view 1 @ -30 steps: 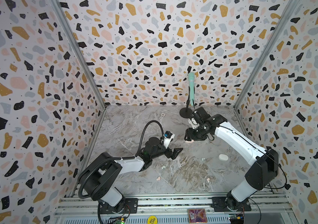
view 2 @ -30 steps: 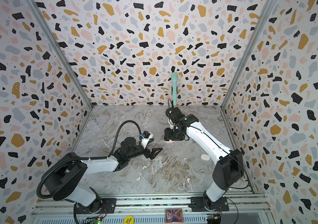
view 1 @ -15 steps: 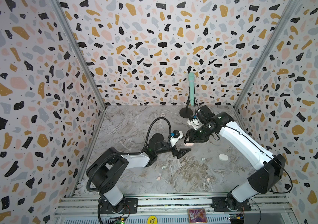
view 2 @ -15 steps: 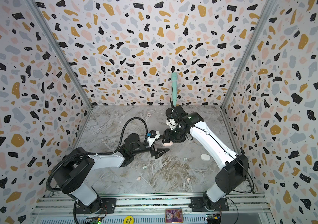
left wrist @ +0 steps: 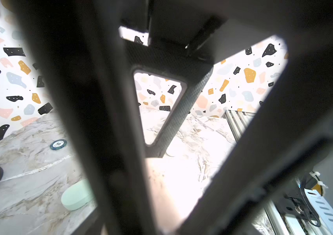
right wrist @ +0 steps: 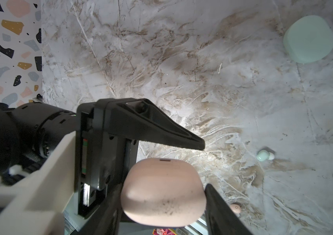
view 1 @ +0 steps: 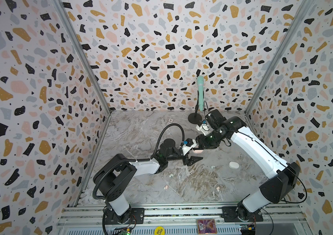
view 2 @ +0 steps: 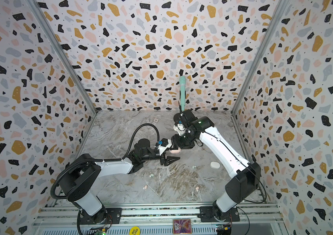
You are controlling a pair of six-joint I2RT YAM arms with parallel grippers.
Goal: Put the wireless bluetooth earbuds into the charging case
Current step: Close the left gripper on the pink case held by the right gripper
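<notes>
Mid-frame in both top views, the right gripper is clamped on the closed pink charging case, whose long axis runs left to right. The left gripper crowds it from the left, fingers apart (one stands clear of the case). Loose earbuds lie lower centre: a mint bud, a second mint bud, a pink bud and a second pink bud. A white case lies right of them, and a mint case shows only in the wrist views.

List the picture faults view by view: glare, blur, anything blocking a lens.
Left wrist view: blurred dark fingers block most of the frame, and the tabletop between them is blown out white. Right wrist view: pink case sharp, the pale bracket nearest the lens soft. Both top views: even light, sharp, no glare.
</notes>
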